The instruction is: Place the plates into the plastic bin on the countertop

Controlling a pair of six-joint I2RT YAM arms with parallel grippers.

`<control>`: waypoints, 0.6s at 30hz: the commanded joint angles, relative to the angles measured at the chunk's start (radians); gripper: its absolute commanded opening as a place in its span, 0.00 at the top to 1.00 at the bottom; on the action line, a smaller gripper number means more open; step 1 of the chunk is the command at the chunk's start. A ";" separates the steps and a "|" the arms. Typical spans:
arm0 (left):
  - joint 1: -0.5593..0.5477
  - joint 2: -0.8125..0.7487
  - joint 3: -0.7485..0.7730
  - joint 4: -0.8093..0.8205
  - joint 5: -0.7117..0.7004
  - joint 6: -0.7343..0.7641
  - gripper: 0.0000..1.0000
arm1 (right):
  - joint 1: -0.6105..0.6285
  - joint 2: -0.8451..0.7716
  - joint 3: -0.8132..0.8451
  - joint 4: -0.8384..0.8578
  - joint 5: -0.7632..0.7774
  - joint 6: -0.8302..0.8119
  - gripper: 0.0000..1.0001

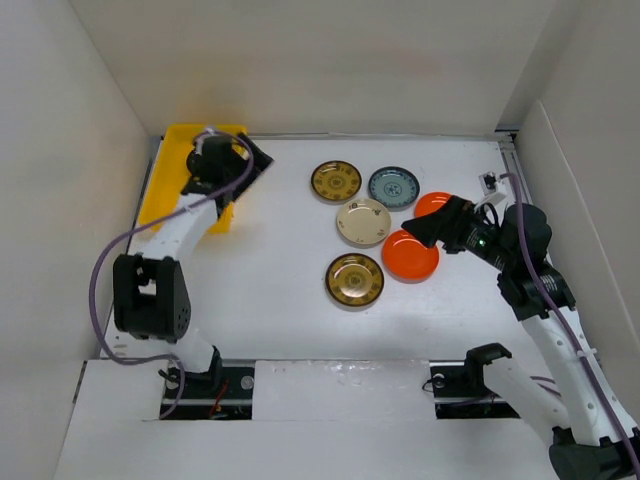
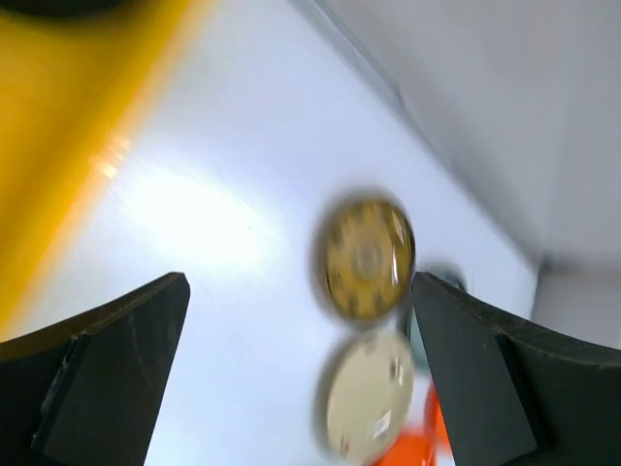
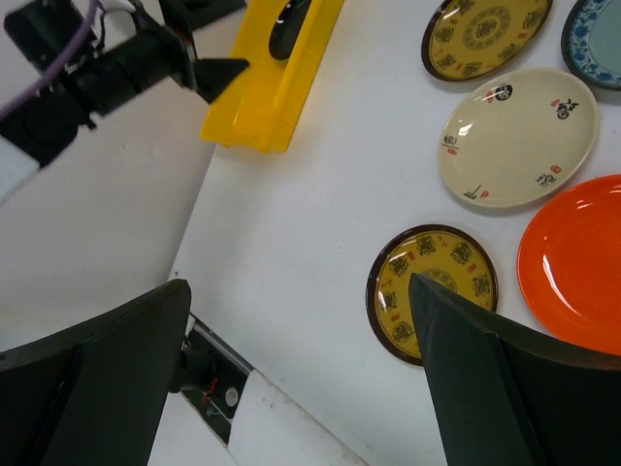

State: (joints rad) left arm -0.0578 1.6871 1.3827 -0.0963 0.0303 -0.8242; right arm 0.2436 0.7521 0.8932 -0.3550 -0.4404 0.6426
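White walls box in the white countertop (image 1: 270, 310). The yellow plastic bin (image 1: 160, 195) sits at ten o'clock with a black plate (image 3: 289, 24) showing inside. My left gripper (image 1: 238, 160) hangs over it, jaws spread wide and empty.

From centre toward two o'clock lie the far brown-gold plate (image 1: 336, 181), teal plate (image 1: 393, 187), cream plate (image 1: 363, 221), orange plate (image 1: 410, 257) and near brown-gold plate (image 1: 355, 279). At three o'clock my right gripper (image 1: 425, 226), jaws wide and holding nothing, covers part of the second orange plate (image 1: 430, 201).
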 commanded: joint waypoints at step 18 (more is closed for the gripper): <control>-0.617 -0.110 -0.783 0.494 0.172 0.047 0.11 | 0.017 -0.074 0.015 -0.024 -0.012 -0.037 0.00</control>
State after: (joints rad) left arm -0.6247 1.5364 0.6136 0.4004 0.2268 -0.7670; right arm 0.2508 0.6979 0.8932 -0.3908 -0.4450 0.6170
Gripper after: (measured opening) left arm 0.905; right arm 0.999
